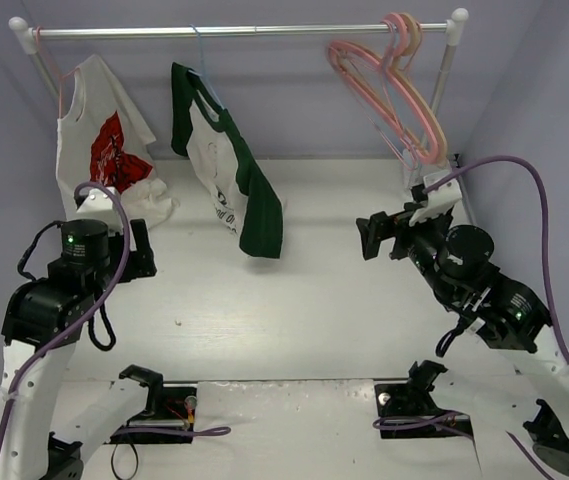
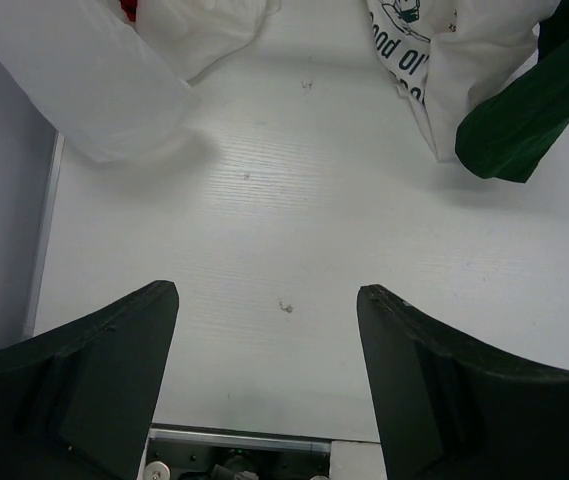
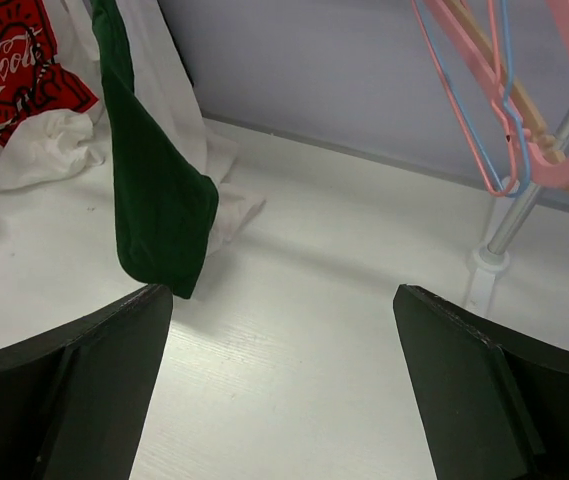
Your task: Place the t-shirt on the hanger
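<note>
The t-shirt [image 1: 249,200] hung from the hanger [image 1: 200,52] on the rail [image 1: 264,31], apparently in place; left fingers [image 2: 84,380] and right fingers [image 3: 74,380] stood spread, empty, over the worktop [image 1: 314,290].

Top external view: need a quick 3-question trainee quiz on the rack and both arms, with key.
1. Where is the green t-shirt? A) flat on the table B) hanging from the rail on the blue hanger C) held by the right arm
2. True or false: both arms' jaws are shut on fabric.
3. Fill in: the pink hangers hang at the rail's ____ end in the top view.

Key: 1 B. 2 False, both pairs of jaws stand open and hold nothing. 3 right.
</note>
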Robot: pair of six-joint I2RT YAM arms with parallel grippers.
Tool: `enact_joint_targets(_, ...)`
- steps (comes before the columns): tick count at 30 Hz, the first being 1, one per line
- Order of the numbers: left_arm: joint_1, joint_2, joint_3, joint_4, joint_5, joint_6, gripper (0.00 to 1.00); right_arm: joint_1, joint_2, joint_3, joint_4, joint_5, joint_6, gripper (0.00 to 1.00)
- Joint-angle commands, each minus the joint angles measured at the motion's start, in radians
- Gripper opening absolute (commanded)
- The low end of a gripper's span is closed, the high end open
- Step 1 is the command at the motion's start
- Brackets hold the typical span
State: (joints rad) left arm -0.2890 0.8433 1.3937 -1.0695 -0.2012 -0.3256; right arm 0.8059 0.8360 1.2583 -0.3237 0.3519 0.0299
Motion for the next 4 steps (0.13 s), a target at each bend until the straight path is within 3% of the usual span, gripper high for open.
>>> enact_joint_targets(1,-0.004,-0.013,0.007,0.042,-0.014,0.013,0.73,0.001,-0.018,0.033,0.003,0.019,0.015,1.00)
enact_joint_targets(4,-0.004,-0.033,0.014,0.034,-0.021,0.029,0.73,0.001,-0.043,0.027,-0.005,0.027,0.021,1.00)
